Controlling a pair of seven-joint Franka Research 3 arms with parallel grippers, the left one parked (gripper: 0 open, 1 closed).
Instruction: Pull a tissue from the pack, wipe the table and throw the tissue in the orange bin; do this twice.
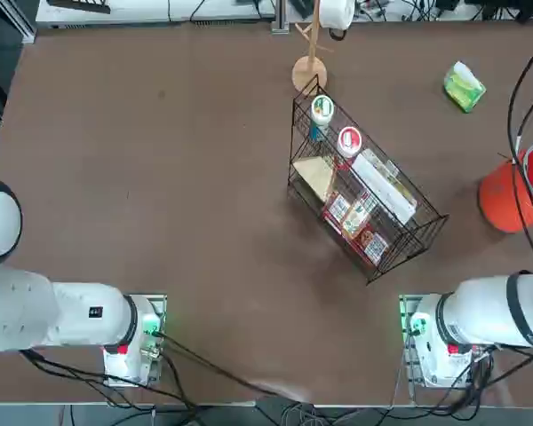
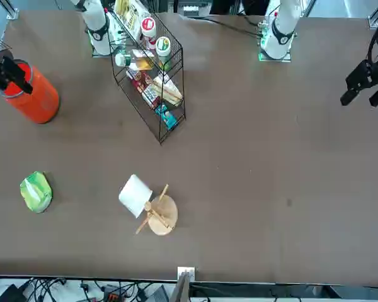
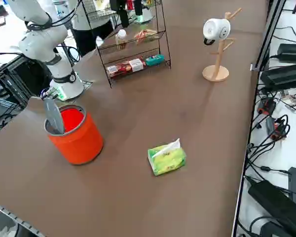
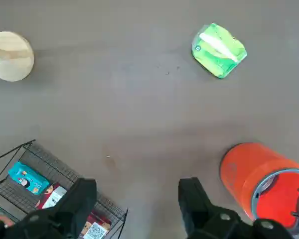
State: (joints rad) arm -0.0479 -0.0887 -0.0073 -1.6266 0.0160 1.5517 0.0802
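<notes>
The green pack [image 1: 464, 87] lies at the far right of the dark-brown table [image 1: 160, 177], with white tissue poking from its slot [image 3: 173, 144]. It also shows in the front view [image 2: 36, 191] and the right wrist view [image 4: 219, 50]. Nearer my base, by the table's right edge, the orange bin [image 1: 502, 195] [image 2: 34, 94] [image 3: 79, 136] [image 4: 254, 174] stands upright. My right gripper [image 4: 139, 204] hangs high over the table between the wire rack and the bin. It is open, holds nothing, and is well short of the pack. Seen from the front, it [image 2: 3, 72] overlaps the bin.
A black wire rack [image 1: 364, 200] [image 2: 151, 82] full of packaged goods stands mid-table, left of the bin. A wooden mug tree [image 1: 309, 71] [image 2: 154, 211] with a white mug stands at the far edge. Cables and power strips [image 3: 281, 74] lie beyond the far table edge.
</notes>
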